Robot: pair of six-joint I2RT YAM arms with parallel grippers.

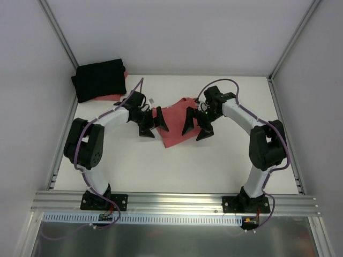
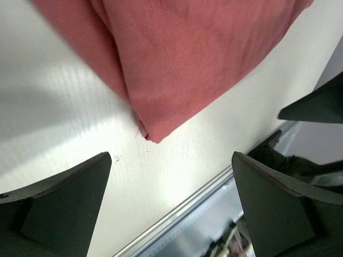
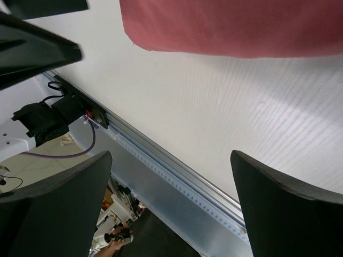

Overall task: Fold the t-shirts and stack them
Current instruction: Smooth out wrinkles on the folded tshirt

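A coral-red t-shirt lies crumpled and partly folded in the middle of the white table. It fills the top of the left wrist view and of the right wrist view. My left gripper is open and empty at the shirt's left edge. My right gripper is open and empty at the shirt's right edge. A folded black t-shirt lies at the far left corner, on top of another coral-red cloth.
The aluminium rail runs along the table's near edge, by both arm bases. White walls with metal posts close in the back and sides. The right arm's fingers show in the left wrist view.
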